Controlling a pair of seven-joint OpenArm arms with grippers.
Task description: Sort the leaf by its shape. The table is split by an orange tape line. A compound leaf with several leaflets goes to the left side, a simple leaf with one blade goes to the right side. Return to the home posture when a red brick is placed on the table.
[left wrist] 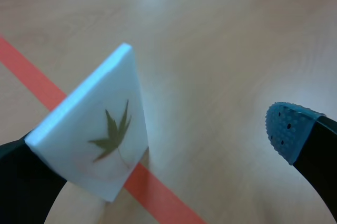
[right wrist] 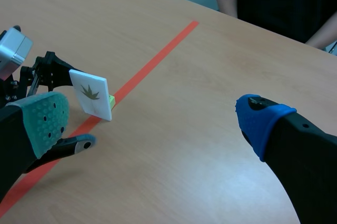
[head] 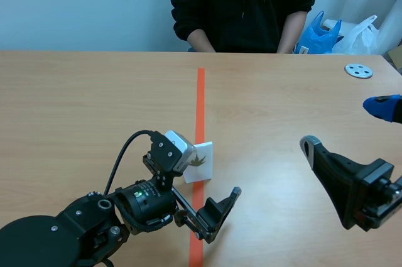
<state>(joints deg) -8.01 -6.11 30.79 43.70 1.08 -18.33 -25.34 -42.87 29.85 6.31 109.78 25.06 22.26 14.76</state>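
1. Left gripper [left wrist: 158, 144] spread wide; white card [left wrist: 95, 129] sits just beside one finger, not pinched.
2. White card bears a green leaf [left wrist: 113, 132]; stands tilted on the orange tape line [head: 200, 97].
3. Right gripper [right wrist: 152, 121] spread; well apart from white card.

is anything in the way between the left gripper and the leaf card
Nothing visible is. The white leaf card stands tilted on the orange tape line, already between the fingers of the open left gripper, close beside one of them; whether it touches that finger cannot be told.

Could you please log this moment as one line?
leaf card: tilted on tape | left hand: open at card | right hand: open, apart
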